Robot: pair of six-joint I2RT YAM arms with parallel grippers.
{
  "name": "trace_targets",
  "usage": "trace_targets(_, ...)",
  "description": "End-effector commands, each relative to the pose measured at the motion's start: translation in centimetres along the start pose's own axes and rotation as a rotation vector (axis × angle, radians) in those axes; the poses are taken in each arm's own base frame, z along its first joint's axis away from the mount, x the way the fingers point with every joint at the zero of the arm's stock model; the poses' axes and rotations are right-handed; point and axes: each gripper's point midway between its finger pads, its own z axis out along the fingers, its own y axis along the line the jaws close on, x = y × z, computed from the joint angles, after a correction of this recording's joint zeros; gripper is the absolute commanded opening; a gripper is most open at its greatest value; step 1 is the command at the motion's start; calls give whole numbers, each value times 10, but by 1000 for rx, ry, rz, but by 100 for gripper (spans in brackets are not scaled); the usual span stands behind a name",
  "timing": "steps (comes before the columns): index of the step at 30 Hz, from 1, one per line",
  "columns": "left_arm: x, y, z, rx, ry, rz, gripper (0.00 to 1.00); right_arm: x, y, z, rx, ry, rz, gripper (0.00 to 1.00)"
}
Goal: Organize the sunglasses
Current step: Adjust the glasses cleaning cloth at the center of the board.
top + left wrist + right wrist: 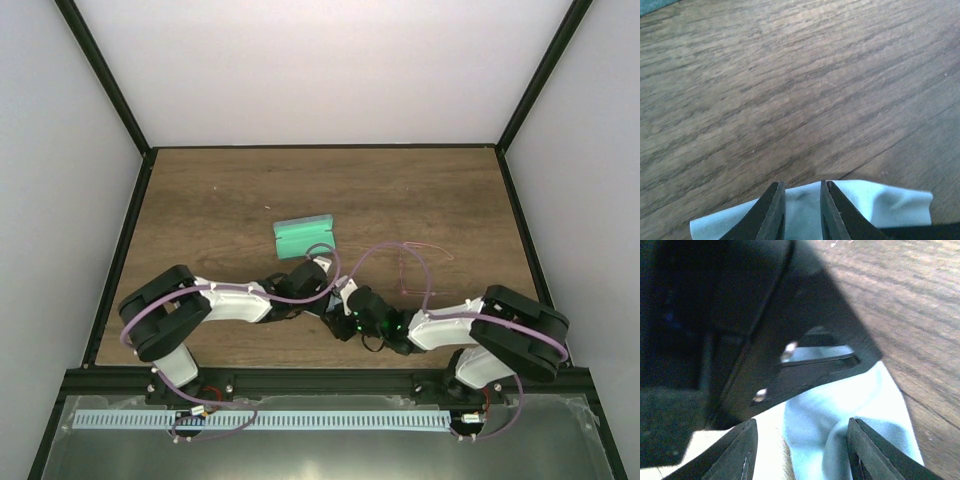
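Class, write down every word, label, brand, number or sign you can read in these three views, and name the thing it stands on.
No readable text in any view.
On the green rectangular case: no lettering visible.
On the light blue cloth: plain, nothing printed.
On the brown wooden table: wood grain only.
On the white and black robot arms: any markings are too small to read.

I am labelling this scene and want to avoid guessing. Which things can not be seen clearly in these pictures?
- Cloth: mostly hidden under the arms in the top view; cut off by the bottom edge in the left wrist view.
- Sunglasses: top view, too thin and small to tell folded or open.
- Green case: top view, too small to tell open or shut.
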Motion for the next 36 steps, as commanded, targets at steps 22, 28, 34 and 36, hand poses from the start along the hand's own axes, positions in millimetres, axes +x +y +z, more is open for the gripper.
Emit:
trace_targets(22,1,22,-42,-90,-42,-36,38,-19,-31,-35,146,-125,150,53)
trace_targets(28,14,38,-41,-140,-34,-68,45,-3,-44,-39,194,-88,183,58)
trace_targets(34,22,37,-34,-117,-19,-69,45,-6,-39,-39,154,-118,183,28)
trace_targets(36,22,38,-35,-122,-23,-65,45,-11,-35,-38,130,-132,178,27)
